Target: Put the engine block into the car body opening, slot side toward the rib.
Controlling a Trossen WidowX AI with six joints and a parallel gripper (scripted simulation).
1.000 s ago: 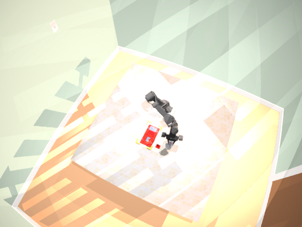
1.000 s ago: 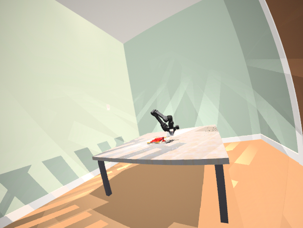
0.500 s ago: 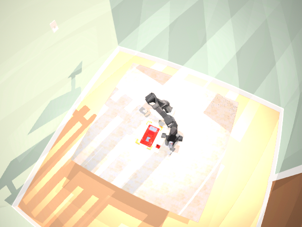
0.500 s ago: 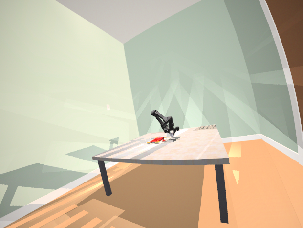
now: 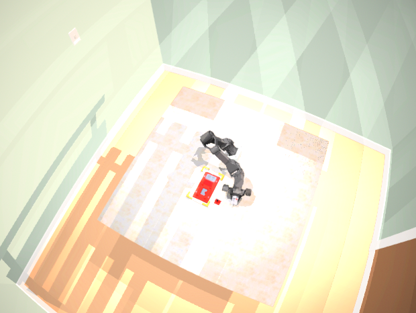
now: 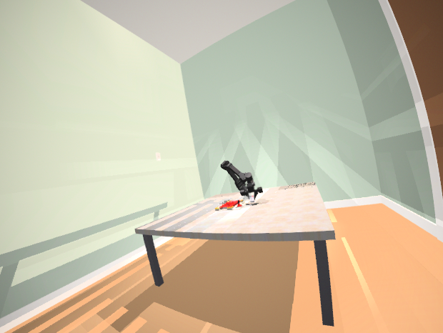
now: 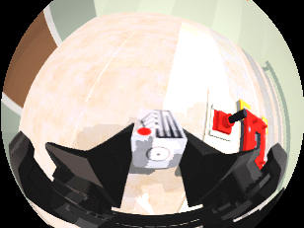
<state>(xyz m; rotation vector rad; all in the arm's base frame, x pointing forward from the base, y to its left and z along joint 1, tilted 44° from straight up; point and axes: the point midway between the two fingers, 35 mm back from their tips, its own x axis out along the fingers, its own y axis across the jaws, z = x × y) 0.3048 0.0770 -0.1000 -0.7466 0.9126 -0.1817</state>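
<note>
Now, black jaws (image 5: 235, 201) (image 6: 251, 200) part-open, clamped on grey boxy engine block (image 5: 234, 199) (image 6: 251, 196) (image 7: 159, 147); I'd align slot before lowering.

Black-legged table (image 5: 241, 269) (image 6: 250, 235), pale green walls (image 5: 43, 84) (image 6: 89, 107) — small wall plate (image 5: 74, 36) (image 6: 158, 156)

Pale green walls (image 5: 268, 40) (image 6: 279, 100) are met at the foot by a white skirting board (image 5: 275, 104) (image 6: 358, 201). A small light switch or socket plate (image 5: 74, 36) (image 6: 158, 156) is mounted on one wall. The orange-brown floor (image 5: 111, 265) (image 6: 379, 271) is crossed by bright bands of light. A table (image 5: 255, 282) (image 6: 232, 235) with a mottled, pale top is held up on dark legs (image 6: 153, 260). Above, a grey ceiling (image 6: 186, 21) is seen.
</note>
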